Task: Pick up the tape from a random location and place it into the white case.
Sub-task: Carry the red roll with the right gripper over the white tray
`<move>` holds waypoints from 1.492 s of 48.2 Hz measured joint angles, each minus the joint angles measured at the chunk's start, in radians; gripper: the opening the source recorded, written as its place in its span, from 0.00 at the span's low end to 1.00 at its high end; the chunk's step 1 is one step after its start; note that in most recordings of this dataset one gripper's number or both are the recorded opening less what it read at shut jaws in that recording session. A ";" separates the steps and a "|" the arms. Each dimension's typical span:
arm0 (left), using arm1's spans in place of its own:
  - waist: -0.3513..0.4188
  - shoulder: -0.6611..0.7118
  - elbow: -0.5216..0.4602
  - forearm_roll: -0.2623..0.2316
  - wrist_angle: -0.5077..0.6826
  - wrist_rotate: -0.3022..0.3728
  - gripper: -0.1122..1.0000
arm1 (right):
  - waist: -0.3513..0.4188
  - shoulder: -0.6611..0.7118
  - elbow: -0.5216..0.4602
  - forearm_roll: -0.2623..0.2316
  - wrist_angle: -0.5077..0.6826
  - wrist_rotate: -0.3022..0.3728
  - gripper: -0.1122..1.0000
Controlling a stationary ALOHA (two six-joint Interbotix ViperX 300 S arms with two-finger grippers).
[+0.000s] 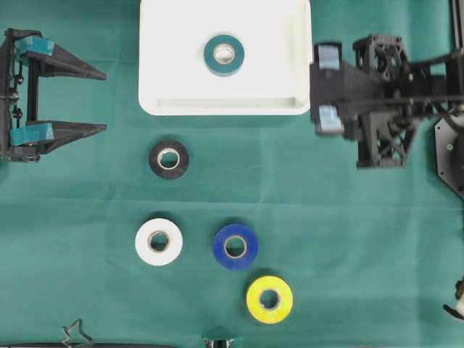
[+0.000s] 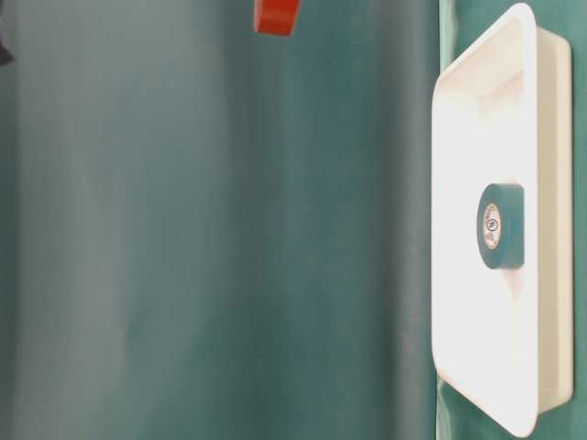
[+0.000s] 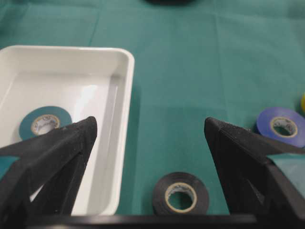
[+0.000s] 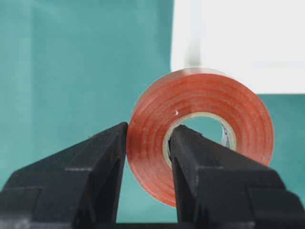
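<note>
Right pincer (image 4: pixel 147 143) pinching the red tape roll (image 4: pixel 200 129) through 1 wall, beside the white case (image 1: pixel 225 107); left pincer (image 1: pixel 101 101) spread. Risk: thin grip slips, dropping the roll short of the rim.

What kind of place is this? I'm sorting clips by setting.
Probably a lab bench for robot manipulation trials: a green cloth covers the table, two black robot arms face each other, the right hand pinching a red tape roll, beside a white case and loose tape rolls.

A green cloth-covered table (image 1: pixel 348 239) bears the white case (image 1: pixel 167 101) and black (image 1: pixel 169 159), white (image 1: pixel 159 241), blue (image 1: pixel 235 246), yellow (image 1: pixel 269 299) tape rolls.
</note>
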 measured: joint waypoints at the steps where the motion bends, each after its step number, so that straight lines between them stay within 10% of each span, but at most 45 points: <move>1: 0.000 0.002 0.000 0.000 0.000 0.000 0.98 | -0.011 0.002 0.002 -0.002 0.000 -0.003 0.36; 32: 0.000 0.002 0.000 0.000 0.000 0.000 0.98 | -0.368 0.009 0.041 -0.005 -0.069 -0.138 0.36; 72: 0.000 0.002 0.000 0.000 0.000 0.000 0.98 | -0.379 0.118 -0.026 0.009 -0.126 -0.176 0.36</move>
